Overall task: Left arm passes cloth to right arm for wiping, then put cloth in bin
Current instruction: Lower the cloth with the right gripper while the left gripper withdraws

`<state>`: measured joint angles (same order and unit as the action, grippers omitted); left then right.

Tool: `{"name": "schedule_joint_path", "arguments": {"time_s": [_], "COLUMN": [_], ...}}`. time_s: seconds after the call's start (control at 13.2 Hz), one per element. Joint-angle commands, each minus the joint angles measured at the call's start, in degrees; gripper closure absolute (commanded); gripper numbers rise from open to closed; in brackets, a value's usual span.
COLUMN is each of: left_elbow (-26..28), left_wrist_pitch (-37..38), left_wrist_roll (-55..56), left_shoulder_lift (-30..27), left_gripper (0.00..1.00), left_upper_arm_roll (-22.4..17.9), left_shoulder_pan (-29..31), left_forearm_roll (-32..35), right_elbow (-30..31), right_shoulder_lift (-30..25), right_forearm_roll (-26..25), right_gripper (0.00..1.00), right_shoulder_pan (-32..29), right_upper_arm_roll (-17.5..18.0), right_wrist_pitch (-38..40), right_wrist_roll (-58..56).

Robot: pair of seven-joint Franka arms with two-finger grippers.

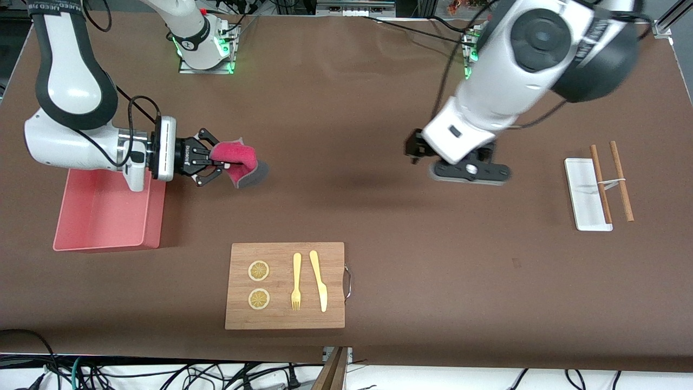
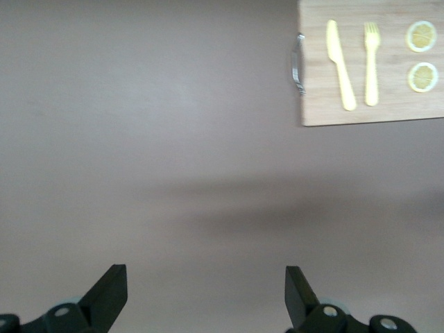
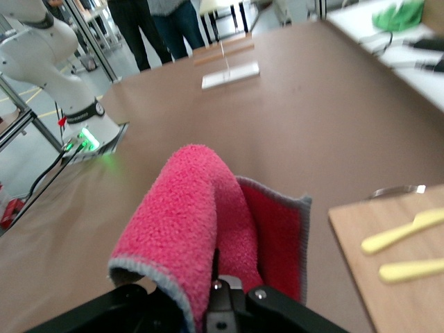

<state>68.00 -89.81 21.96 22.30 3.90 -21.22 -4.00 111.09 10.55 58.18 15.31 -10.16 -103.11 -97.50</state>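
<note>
My right gripper [image 1: 216,160] is shut on the crimson-pink and grey cloth [image 1: 239,161], which hangs from it just beside the pink bin [image 1: 103,214], over the bare table. In the right wrist view the cloth [image 3: 208,222] drapes folded over the fingers [image 3: 225,295]. The right arm comes in high over the bin's rim. My left gripper [image 1: 417,146] is open and empty, up over the bare table toward the left arm's end. In the left wrist view its fingertips [image 2: 111,291] stand wide apart with nothing between them.
A wooden cutting board [image 1: 285,285] with a yellow fork [image 1: 296,280], a knife [image 1: 319,279] and two lemon slices [image 1: 259,271] lies nearer the camera. A flat white tray [image 1: 584,195] with two wooden sticks [image 1: 620,179] lies at the left arm's end.
</note>
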Motion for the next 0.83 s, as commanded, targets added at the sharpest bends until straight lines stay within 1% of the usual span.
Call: {"name": "schedule_joint_path", "arguments": {"time_s": [0.0,0.15,0.3,0.46,0.53,0.68,0.76], "left_elbow": [3.88,9.32,17.04,23.03,26.28,34.88,38.14], "left_wrist_pitch": [2.27,2.10,0.70,-3.59,-6.49,-12.20,-12.93], "left_wrist_roll": [-10.58,-15.43,-19.39,-25.09,-28.17,-29.87,-29.87], "left_shoulder_lift": [-4.88,-8.74,-13.22,-17.10,-18.85,-24.47,-26.93], "left_gripper": [0.00,0.00,0.00,0.00,0.00,0.00,0.00], "left_upper_arm_roll": [-3.36,-3.37,-3.10,-3.02,-3.02,-2.93,-2.58], "left_shoulder_pan": [2.66,8.10,12.59,17.24,18.66,21.47,22.18], "left_forearm_roll": [1.62,1.54,1.71,1.62,1.71,1.63,0.67], "right_elbow": [1.32,1.06,0.36,-0.34,-0.96,-1.67,-1.67], "right_shoulder_lift": [-3.60,-4.30,-4.39,-4.92,-4.92,-4.92,-4.92], "right_forearm_roll": [-7.88,-13.85,-19.83,-26.24,-29.93,-35.22,-38.63], "right_gripper": [1.00,1.00,1.00,1.00,1.00,1.00,1.00], "right_shoulder_pan": [-0.37,-0.37,-0.37,-0.37,-0.28,-0.28,-0.28], "right_upper_arm_roll": [-0.39,-0.56,-0.74,-0.74,-0.48,0.05,1.09], "right_wrist_pitch": [0.54,0.54,0.37,0.02,-0.33,-1.56,-2.78], "right_wrist_roll": [10.88,21.16,31.70,44.87,51.38,62.38,68.09]}}
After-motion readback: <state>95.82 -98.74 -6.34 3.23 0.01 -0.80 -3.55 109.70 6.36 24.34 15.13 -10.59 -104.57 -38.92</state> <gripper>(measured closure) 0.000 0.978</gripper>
